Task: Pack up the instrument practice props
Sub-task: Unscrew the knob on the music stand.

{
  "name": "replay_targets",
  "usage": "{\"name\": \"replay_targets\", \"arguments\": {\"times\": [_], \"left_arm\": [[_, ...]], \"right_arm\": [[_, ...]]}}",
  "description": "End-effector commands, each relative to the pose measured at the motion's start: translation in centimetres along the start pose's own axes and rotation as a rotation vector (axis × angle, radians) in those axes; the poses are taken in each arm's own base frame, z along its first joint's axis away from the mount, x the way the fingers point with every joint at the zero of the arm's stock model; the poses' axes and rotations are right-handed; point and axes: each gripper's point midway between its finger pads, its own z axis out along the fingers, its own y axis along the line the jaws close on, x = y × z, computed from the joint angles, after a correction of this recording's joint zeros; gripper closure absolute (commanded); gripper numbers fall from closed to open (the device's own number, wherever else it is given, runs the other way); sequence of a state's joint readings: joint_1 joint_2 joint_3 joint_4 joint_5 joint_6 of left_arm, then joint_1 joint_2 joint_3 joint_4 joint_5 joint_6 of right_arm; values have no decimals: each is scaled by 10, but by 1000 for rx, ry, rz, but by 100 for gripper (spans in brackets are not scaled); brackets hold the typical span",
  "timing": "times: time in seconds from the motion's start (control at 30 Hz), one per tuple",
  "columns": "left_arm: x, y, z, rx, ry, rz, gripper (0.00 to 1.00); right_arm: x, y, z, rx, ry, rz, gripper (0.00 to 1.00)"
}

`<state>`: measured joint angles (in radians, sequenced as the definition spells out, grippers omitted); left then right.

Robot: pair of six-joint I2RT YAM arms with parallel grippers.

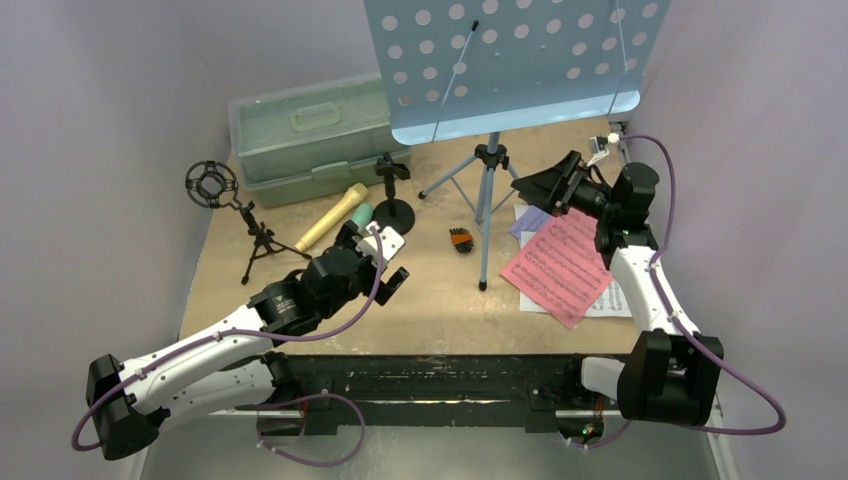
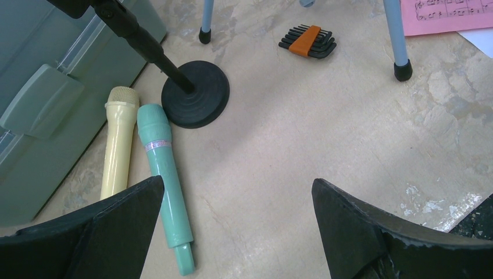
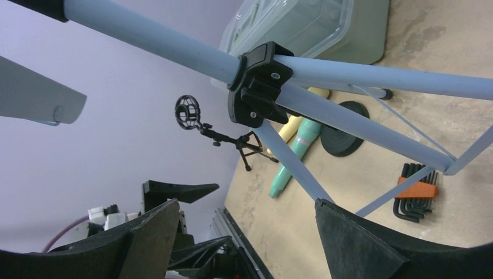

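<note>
Just beside closed green case (image 1: pixel 305 135), tan microphone (image 1: pixel 331 218), teal microphone (image 2: pixel 167 186)

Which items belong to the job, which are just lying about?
Job: tan toy microphone; teal toy microphone; black round-base mic holder; black ring-top tripod mic holder; light-blue perforated music rack; pink music sheet; purple sheet; white sheet.
Stray: pale green translucent plastic case; black hex keys, orange clip.
</note>
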<state>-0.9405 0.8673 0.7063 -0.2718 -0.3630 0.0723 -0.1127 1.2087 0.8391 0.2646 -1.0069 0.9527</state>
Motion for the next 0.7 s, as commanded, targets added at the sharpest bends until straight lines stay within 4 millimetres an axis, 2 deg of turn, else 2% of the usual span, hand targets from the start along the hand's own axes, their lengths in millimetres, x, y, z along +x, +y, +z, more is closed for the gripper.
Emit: {"name": "replay_targets", "arguments": {"times": [0.0, 0.13, 0.27, 0.4, 0.5, 0.6, 0.67], "left_arm": [[-16, 6, -3, -14, -42, -15, 1], [-16, 5, -2, -13, -38, -12, 1], [-14, 5, -1, -11, -29, -8, 1], [-13, 4, -1, -11, -27, -9, 1], [-13, 5, -1, -13, -25, -8, 1], [-12, 5, 0, -16, -23, -7, 1], [-13, 5, -1, -15, -24, -6, 1]], "right_arm": [[-30, 22, 2, -27, -89, -26, 11], [-39, 23, 2, -7, -143, -177, 13], [-47, 12, 4, 28, -185, -319, 16], [-48, 7, 12, 13, -202, -407, 30], [-43, 12, 24, -29, -176, -448, 37], [-40, 17, 34, -53, -160, -483, 40], [-46, 14, 36, -30, -186, -506, 40]]}}
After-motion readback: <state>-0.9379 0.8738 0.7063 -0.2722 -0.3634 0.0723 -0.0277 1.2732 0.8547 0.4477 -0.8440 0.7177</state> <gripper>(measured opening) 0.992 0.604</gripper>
